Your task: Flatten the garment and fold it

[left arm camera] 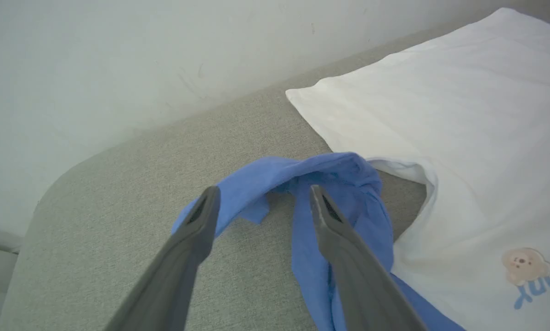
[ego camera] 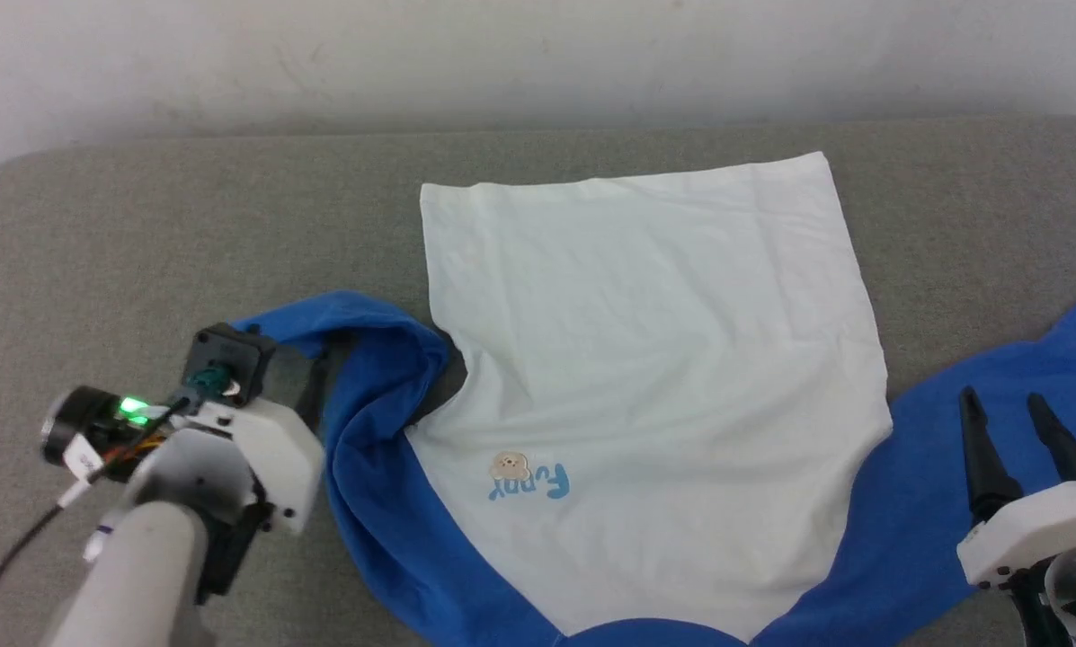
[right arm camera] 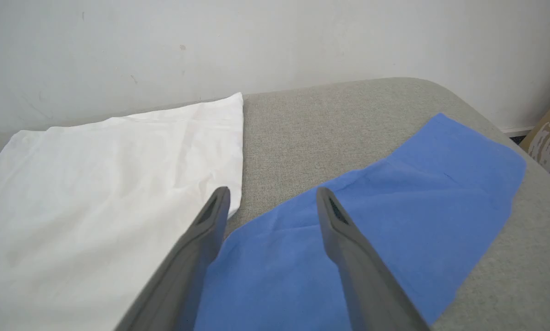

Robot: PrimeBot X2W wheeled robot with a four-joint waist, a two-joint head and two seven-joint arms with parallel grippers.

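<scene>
Garment (ego camera: pixel 645 341) spread on grey cushion (ego camera: pixel 142 234), wall (ego camera: pixel 502 54) behind. Left gripper (left arm camera: pixel 261 195) released over bunched sleeve (left arm camera: pixel 334 170); right gripper (right arm camera: pixel 272 193) released over flat sleeve (right arm camera: pixel 403 193).

Three cams, one table (ego camera: pixel 142 225)
Your head cam looks down; both wrist cams sit low facing the wall (left arm camera: pixel 118 69), sharing the white body of the garment (ego camera: pixel 645 341).

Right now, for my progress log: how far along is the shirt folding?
Done: the shirt's white body and right-side sleeve lie flat. In hand: both arms' jaws stand open, the left ones over the bunched left-side sleeve, gripping nothing. Left: spreading that sleeve, then all folding.
</scene>
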